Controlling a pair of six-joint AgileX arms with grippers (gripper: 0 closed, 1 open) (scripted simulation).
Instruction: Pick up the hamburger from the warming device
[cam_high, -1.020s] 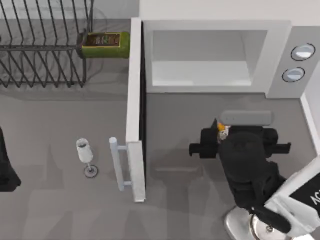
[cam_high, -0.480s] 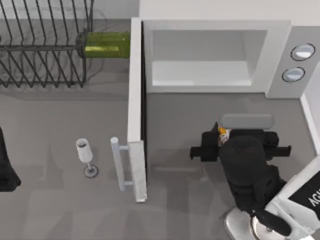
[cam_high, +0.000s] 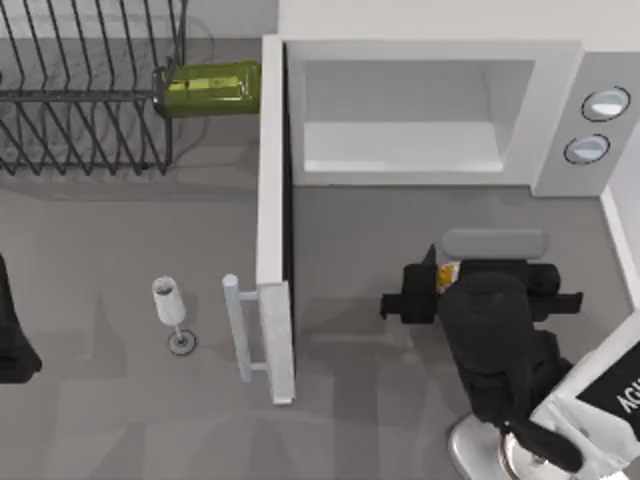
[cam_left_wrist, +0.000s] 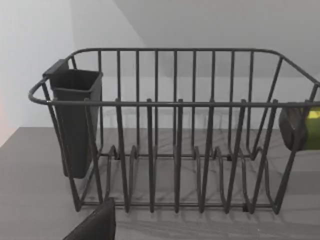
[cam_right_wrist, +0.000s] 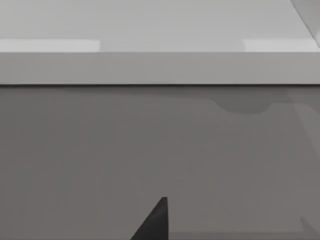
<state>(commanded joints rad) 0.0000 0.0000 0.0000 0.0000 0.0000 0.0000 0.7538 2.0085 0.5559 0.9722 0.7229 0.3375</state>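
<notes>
From above I log a large white box microwave (cam_high: 430, 110) at 12 o'clock on the grey table (cam_high: 120, 400), cavity bare, its white door with bar handle (cam_high: 272, 220) swung fully open toward 6 o'clock and standing as a wall left of my working zone. A dark wire dish rack (cam_high: 85, 90) sits at 10 o'clock, a green bottle (cam_high: 208, 87) lying between rack and door; a clear wine glass (cam_high: 170, 312) stands upright just left of the door handle. My right gripper (cam_high: 446, 272) sits on the table's right side at about 5 o'clock, in front of the microwave, reaching toward 12 o'clock from the lower right. The small lumpy yellow-orange and white hamburger (cam_high: 446, 275) shows at its tip, outside the cavity; I cannot tell how wide the fingers stand. My left arm (cam_high: 12, 330) is parked at 9 o'clock.
</notes>
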